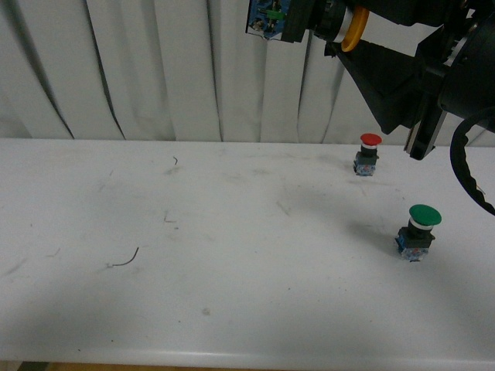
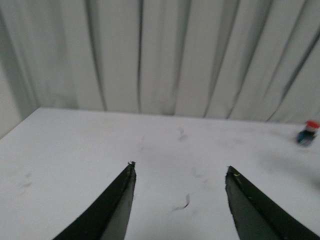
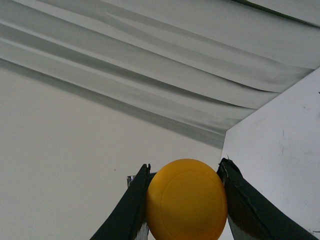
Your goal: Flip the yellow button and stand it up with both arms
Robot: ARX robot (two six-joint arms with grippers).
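Fingers of right gripper clamp yellow button.

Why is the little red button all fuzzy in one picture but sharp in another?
Left wrist view: the red button is small and far off, so it looks soft and out of focus. Front view: it looks crisper, with the cap and body easy to tell apart.

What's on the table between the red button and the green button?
Nothing; the front view shows only bare table between the red button and green button.
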